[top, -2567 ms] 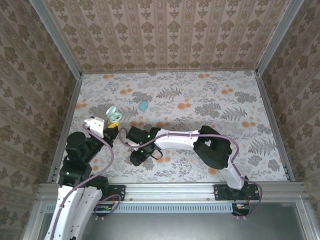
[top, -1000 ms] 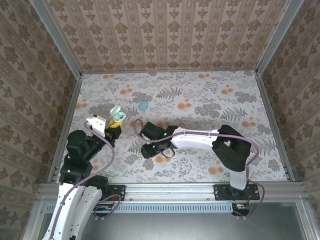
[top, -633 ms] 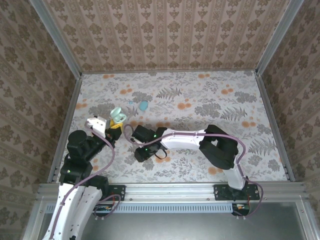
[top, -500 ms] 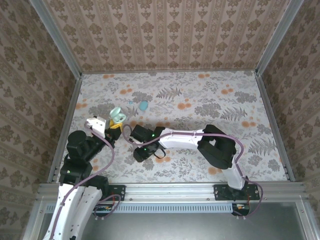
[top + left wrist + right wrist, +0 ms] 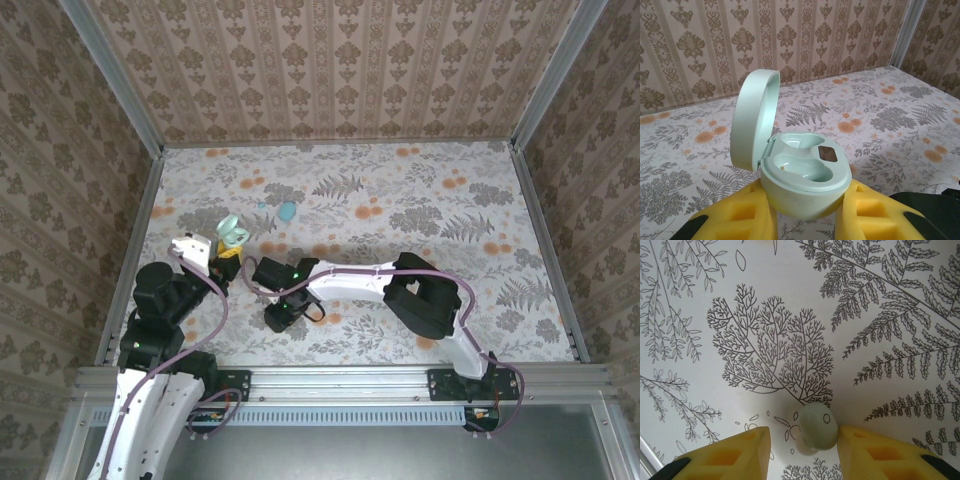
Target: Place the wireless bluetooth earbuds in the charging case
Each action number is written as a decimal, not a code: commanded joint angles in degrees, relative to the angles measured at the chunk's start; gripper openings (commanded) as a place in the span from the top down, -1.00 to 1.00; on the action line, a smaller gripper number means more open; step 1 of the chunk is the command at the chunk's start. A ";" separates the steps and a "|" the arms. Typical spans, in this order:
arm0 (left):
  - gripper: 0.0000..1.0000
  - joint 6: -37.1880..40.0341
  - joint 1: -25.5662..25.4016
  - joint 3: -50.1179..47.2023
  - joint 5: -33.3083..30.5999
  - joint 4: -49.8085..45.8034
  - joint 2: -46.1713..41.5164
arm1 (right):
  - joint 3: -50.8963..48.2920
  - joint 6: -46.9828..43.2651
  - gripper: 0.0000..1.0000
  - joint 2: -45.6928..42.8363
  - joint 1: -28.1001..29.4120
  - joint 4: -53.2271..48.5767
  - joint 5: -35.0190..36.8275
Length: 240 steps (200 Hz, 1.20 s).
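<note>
From above, the left gripper [image 5: 228,252] holds the open charging case [image 5: 231,232] upright, probably to present its wells. The right gripper [image 5: 279,313] points down at the table [image 5: 420,190] just beside it.

In the left wrist view, the yellow pads [image 5: 867,212] are clenched on the case's base. The lid [image 5: 754,120] is tipped back and the wells look empty.

In the right wrist view, a pale earbud [image 5: 815,433] lies on the table between parted fingers [image 5: 735,452]. It sits against the finger on the right of the view, with a gap on the other side, so it is straddled but not yet pinched.
</note>
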 commanded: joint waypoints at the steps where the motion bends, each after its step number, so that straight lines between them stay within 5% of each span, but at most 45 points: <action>1: 0.84 0.67 -0.07 0.54 1.34 0.52 -0.85 | 2.15 -1.51 0.19 2.33 0.75 -2.90 1.59; 53: 0.84 0.32 -0.09 0.31 1.68 0.75 -0.84 | 3.95 -0.40 0.20 3.82 0.70 -4.28 3.73; 128: 0.84 -0.42 -0.07 -0.25 2.42 1.21 -0.85 | 3.13 3.46 0.45 2.25 0.35 -2.87 7.02; 240: 0.85 -1.95 -0.16 -2.40 8.26 7.29 0.58 | -18.46 17.61 0.53 -17.17 -9.55 11.06 9.51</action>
